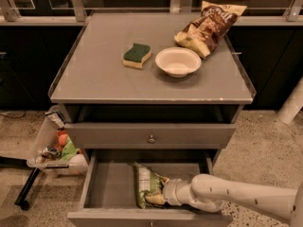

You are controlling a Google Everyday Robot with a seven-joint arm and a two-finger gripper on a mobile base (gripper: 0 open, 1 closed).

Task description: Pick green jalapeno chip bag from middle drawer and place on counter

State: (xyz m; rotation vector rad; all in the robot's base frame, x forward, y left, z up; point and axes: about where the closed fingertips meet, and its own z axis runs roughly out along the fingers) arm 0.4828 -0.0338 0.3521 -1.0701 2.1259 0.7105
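Grey cabinet seen from above. At 6 o'clock the drawer (111,188) stands open, and the bag (144,186) lies on its floor near the middle. The gripper (165,194) reaches in from 4 o'clock and meets the bag's 3 o'clock edge; whether it grips cannot be told. The bag is not yet lifted. Raising it and setting it on the counter (94,74) at 12 o'clock, near the sponge (137,55) and bowl (178,61), is left.

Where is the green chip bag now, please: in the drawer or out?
In: the green chip bag lies on the open drawer floor, gripper at its edge.
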